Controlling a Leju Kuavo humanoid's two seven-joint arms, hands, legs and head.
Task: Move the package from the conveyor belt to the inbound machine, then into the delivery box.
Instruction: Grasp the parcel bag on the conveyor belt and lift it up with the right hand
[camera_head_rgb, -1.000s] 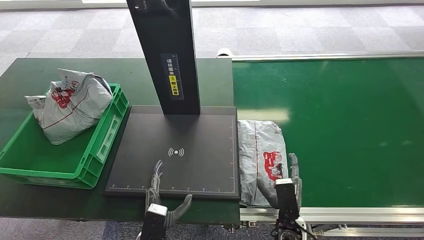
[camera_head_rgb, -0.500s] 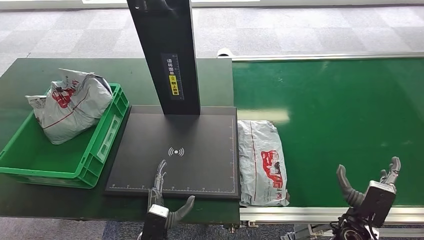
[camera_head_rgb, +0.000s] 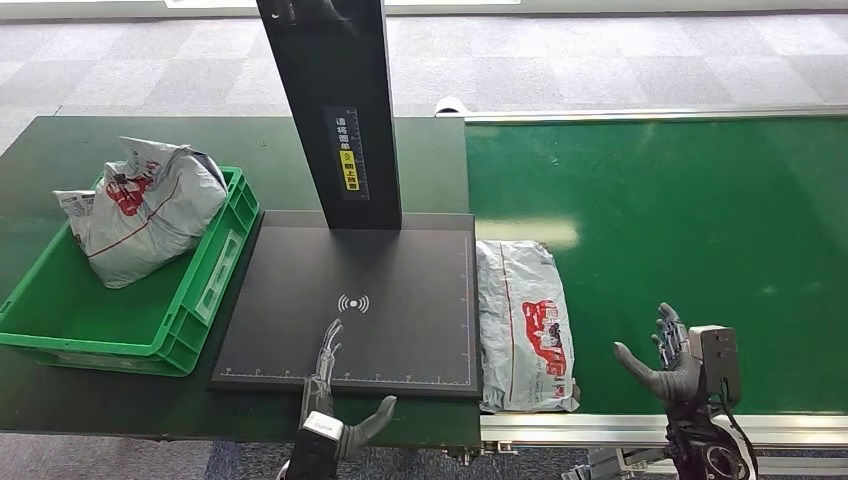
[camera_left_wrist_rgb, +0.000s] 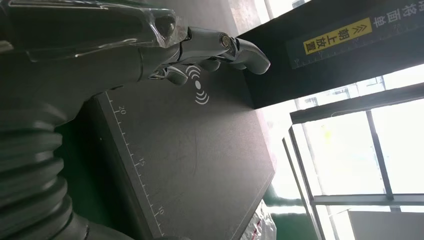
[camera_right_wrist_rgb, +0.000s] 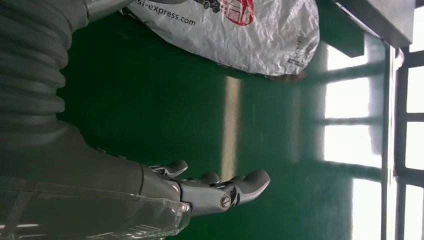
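A grey plastic package with a red print lies flat on the green conveyor belt, right beside the black scanner plate of the inbound machine. Its crinkled end also lies in the right wrist view. My right hand hovers over the belt to the right of the package, fingers spread, holding nothing. My left hand sits at the plate's near edge, fingers stretched over the plate, empty. The green delivery box stands left of the plate with another grey package in it.
The machine's black post with a yellow label rises from the back of the plate. The belt's metal rail runs along the near edge. Dark green tabletop surrounds the box.
My right hand left the package's near end, swung far right, then came back up and left over the belt. The package stays on the belt. The left hand barely moved.
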